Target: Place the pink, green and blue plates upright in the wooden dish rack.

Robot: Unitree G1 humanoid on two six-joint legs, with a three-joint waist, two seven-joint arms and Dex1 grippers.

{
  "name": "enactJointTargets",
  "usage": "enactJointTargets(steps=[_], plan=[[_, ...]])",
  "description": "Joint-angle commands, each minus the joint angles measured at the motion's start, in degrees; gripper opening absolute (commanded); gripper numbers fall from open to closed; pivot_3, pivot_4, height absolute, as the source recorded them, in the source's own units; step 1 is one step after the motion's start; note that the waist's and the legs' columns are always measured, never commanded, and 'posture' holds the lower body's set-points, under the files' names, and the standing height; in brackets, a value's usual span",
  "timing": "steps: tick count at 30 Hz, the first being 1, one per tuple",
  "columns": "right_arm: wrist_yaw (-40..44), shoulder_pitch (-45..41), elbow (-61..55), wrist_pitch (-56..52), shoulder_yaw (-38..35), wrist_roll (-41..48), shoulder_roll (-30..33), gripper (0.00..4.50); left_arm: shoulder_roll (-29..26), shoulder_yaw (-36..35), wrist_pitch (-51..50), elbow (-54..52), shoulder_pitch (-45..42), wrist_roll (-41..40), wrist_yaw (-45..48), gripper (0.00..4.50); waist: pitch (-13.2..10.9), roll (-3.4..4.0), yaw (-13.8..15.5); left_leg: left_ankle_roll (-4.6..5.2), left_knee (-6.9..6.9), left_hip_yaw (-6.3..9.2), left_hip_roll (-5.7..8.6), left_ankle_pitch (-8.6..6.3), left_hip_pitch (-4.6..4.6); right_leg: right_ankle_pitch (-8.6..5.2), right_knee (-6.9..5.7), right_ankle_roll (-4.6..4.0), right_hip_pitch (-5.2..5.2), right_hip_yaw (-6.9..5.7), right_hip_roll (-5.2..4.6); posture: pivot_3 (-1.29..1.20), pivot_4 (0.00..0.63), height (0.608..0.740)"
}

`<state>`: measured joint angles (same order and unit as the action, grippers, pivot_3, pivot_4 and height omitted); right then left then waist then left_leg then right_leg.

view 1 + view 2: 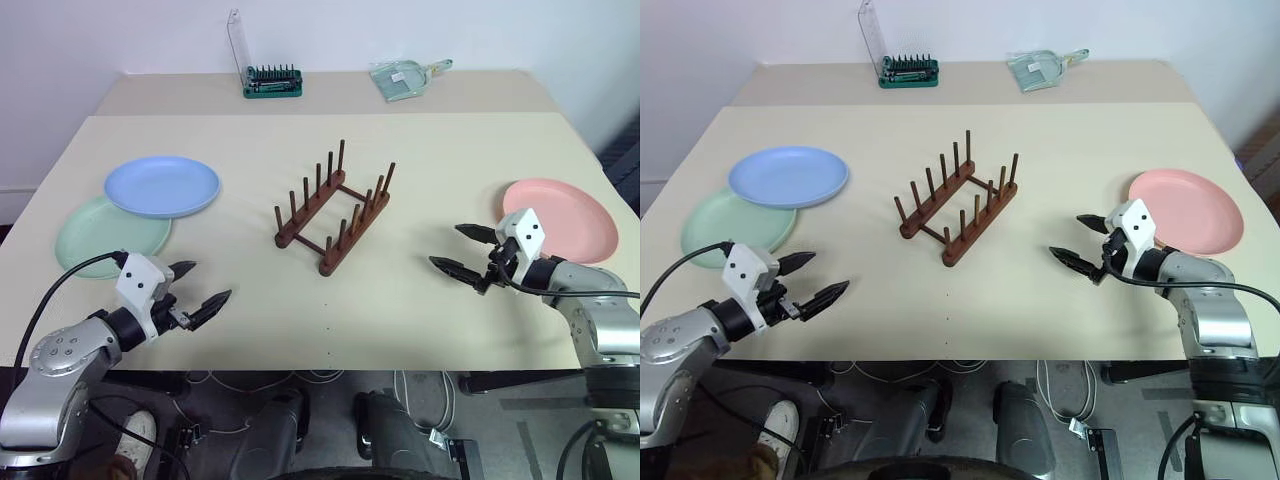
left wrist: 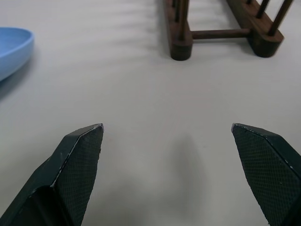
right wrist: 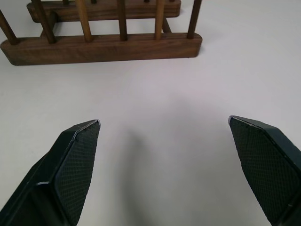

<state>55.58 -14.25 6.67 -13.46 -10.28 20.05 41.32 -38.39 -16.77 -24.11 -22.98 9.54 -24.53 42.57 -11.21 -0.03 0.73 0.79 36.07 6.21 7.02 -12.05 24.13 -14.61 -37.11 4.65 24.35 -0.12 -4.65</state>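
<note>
The dark wooden dish rack stands empty mid-table. At the left, the blue plate lies flat, overlapping the far edge of the green plate. At the right lies the pink plate, also flat. My left gripper hovers open near the table's front left, just in front of the green plate and pointing toward the rack. On the other side, my right gripper is open beside the pink plate's left rim, aimed at the rack. Both hold nothing.
A green screwdriver-bit case with an open clear lid and a clear dustpan sit on the second table at the back. The cream table has bare room between the rack and both grippers.
</note>
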Motion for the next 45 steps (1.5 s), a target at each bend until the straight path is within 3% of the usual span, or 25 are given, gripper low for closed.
enactJointTargets(steps=[1, 11, 16, 22, 25, 37, 41, 45], plan=[[0.0, -0.5, -1.8, 0.3, -1.6, 0.9, 1.0, 4.48, -0.5, -1.5, 1.5, -0.3, -0.3, -0.5, 0.6, 4.50, 0.0, 0.00, 0.0, 0.00, -0.01, 0.00, 0.00, 0.00, 0.00, 0.00, 0.00, 0.00, 0.00, 0.00, 0.00, 0.00, 0.150, 0.735], [0.0, 0.3, -3.8, -0.3, -0.8, 1.2, 0.4, 4.48, 2.0, 4.1, 0.9, -2.5, -0.6, 0.5, -0.9, 4.50, 0.0, 0.00, 0.0, 0.00, 0.01, 0.00, 0.00, 0.00, 0.00, 0.00, 0.00, 0.01, -0.01, 0.00, -0.01, 0.00, 0.150, 0.735], [-1.2, 2.1, -7.8, -1.8, -0.7, 1.9, -0.2, 4.48, 5.2, 13.3, 0.0, -2.4, -4.6, 3.5, -3.3, 4.50, 0.0, 0.01, 0.2, 0.00, 0.04, 0.00, 0.00, 0.00, 0.00, 0.02, -0.01, 0.03, -0.02, 0.00, -0.01, 0.00, 0.150, 0.735], [-3.7, 5.3, -14.0, -4.0, -0.3, 3.1, -2.0, 4.48, 13.8, 29.7, 1.0, 6.4, -16.2, 15.5, -9.3, 4.50, 0.1, -0.03, 0.1, 0.01, 0.14, -0.01, 0.02, 0.01, 0.00, 0.19, 0.00, 0.30, -0.09, -0.01, -0.01, 0.00, 0.150, 0.735], [-4.7, 6.3, -16.2, -4.9, -0.4, 3.5, -2.5, 4.48, 18.8, 33.2, -0.5, 8.9, -18.5, 17.1, -12.2, 4.50, 0.1, -0.02, 0.0, 0.02, 0.11, -0.02, 0.02, 0.01, 0.00, 0.23, 0.00, 0.36, -0.06, 0.00, 0.00, 0.00, 0.150, 0.735], [-5.8, 8.1, -21.6, -8.0, 0.9, 5.9, -3.3, 4.48, 29.3, 36.6, -2.3, 17.0, -21.5, 22.3, -19.7, 4.50, 0.3, 0.04, 1.0, 0.03, 0.21, -0.01, 0.03, 0.02, -0.19, 0.24, 0.00, 0.41, -0.36, -0.02, -0.01, 0.00, 0.150, 0.735], [-6.5, 8.4, -22.1, -8.2, 1.6, 5.6, -3.8, 4.50, 30.3, 36.1, -1.2, 18.5, -22.2, 22.8, -20.1, 2.79, 0.3, 0.04, 1.5, -0.09, 0.14, 0.01, 0.02, -0.07, -0.62, 0.17, 0.12, 0.43, -0.80, -0.03, -0.01, 0.00, 0.150, 0.735], [-7.1, 8.9, -22.6, -8.2, 1.6, 5.5, -4.0, 4.50, 29.3, 35.3, 0.4, 19.3, -22.6, 22.8, -19.0, 0.77, 0.3, 0.04, 1.5, -0.03, 0.12, 0.01, 0.03, -0.12, -0.67, 0.04, 0.25, 0.43, -0.91, -0.04, -0.02, 0.00, 0.150, 0.735]])
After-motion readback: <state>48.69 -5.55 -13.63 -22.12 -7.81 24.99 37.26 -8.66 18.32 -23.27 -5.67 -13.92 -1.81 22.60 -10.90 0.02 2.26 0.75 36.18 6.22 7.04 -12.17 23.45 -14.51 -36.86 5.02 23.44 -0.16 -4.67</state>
